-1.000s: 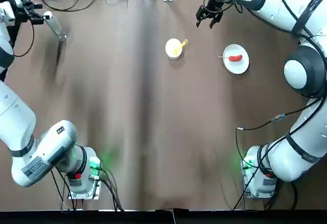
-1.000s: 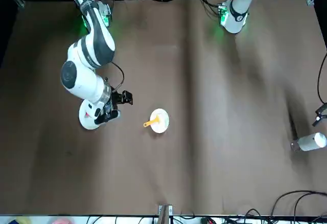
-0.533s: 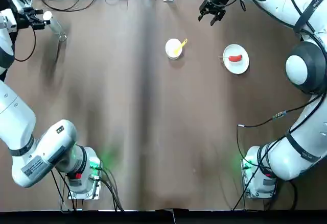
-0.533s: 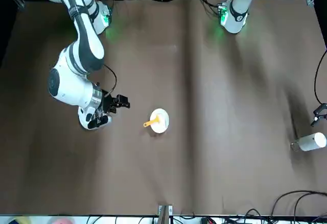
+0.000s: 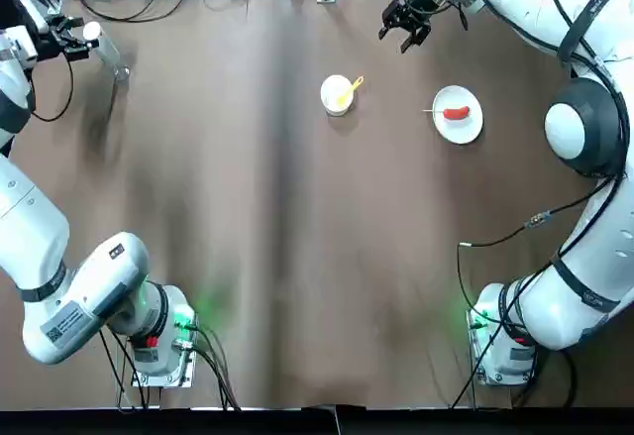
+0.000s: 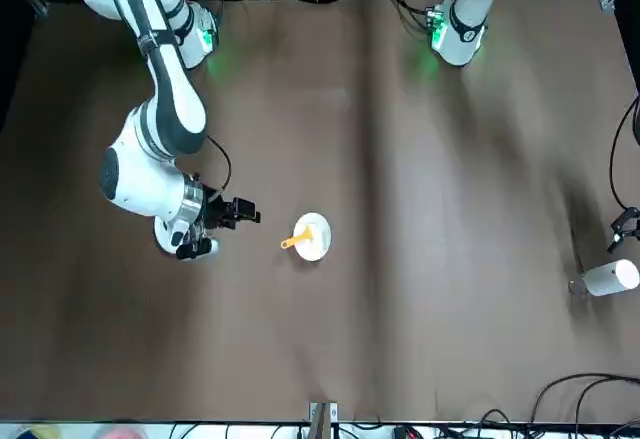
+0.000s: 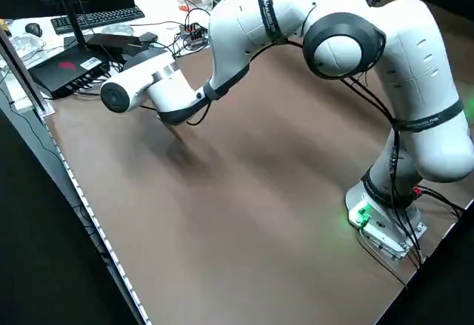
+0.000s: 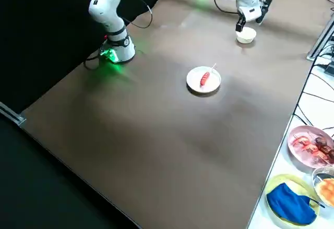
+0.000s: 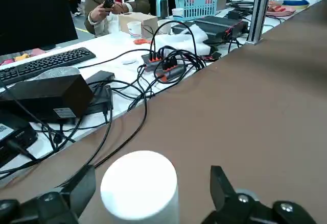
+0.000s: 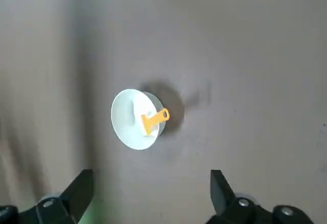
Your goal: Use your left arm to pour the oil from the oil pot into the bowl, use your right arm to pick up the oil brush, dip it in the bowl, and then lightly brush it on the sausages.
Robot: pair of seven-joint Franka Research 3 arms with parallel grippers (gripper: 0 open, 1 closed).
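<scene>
Where the tabletop (image 5: 248, 257) nears its far left corner, the oil pot (image 5: 107, 49) stands just ahead of the left gripper (image 9: 152, 175), whose fingers are parted with a gap on either side of the pot. Open tabletop stretches from the pot to the bowl (image 10: 125, 122), which holds the oil brush (image 10: 157, 119), its yellow handle poking over the rim. Farther right, the sausage (image 5: 456, 113) lies on its plate (image 5: 458, 133); the top and right side views show it, while the right arm hides it from the front view. The right gripper (image 10: 152, 178) hangs near the far edge between bowl and plate, fingers apart and holding nothing. Since half a second ago, both grippers have shifted slightly, while bowl, brush and plate have stayed put
</scene>
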